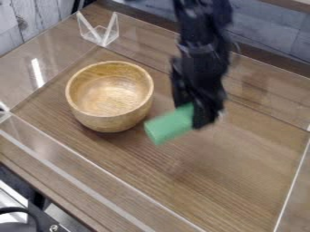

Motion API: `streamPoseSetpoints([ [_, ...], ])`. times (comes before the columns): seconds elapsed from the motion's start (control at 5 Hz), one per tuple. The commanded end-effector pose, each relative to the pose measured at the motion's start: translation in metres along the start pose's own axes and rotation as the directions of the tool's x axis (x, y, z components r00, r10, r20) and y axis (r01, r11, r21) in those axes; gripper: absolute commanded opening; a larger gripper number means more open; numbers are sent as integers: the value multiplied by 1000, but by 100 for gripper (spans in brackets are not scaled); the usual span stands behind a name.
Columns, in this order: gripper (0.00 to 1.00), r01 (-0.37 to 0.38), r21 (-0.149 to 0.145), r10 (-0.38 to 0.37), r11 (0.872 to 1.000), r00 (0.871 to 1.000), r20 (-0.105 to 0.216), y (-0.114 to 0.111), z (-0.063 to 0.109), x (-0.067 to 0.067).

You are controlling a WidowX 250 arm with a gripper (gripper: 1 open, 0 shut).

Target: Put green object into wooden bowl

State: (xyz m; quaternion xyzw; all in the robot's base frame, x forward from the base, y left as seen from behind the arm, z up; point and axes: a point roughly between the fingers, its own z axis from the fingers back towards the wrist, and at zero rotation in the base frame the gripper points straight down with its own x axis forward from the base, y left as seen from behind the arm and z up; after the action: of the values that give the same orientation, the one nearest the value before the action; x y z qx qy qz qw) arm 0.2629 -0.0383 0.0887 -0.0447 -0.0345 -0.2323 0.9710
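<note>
1. A dark wood-grain table (230, 172) fills the view, fenced by clear acrylic walls, with a grey planked wall behind it.
2. The bowl (111, 95) sits on the table left of centre, upright, its hollow showing nothing inside.
3. The black arm (200, 36) comes down from the top edge, just right of the bowl, with the gripper (190, 113) pointing straight down at the table; the whole arm is motion-blurred.
4. The gripper is closed on the block (171, 127), pinching its upper right end between the fingers.
5. The block hangs tilted below and slightly left of the gripper, its free end slanting down toward the bowl.
6. The block is clear of the table, just right of the bowl's rim and near the height of the bowl's wall, not over the hollow.
7. Blur hides exactly where the fingertips meet the block.
</note>
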Motion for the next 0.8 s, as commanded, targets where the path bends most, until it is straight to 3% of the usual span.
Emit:
streamPoseSetpoints([
  [0.0,0,-53,45,50,998,997,56,27,32,-3],
  [0.2,0,-144,72,139,987,988,68,47,42,-4],
  [0.6,0,-203,96,196,974,978,74,67,42,-5],
])
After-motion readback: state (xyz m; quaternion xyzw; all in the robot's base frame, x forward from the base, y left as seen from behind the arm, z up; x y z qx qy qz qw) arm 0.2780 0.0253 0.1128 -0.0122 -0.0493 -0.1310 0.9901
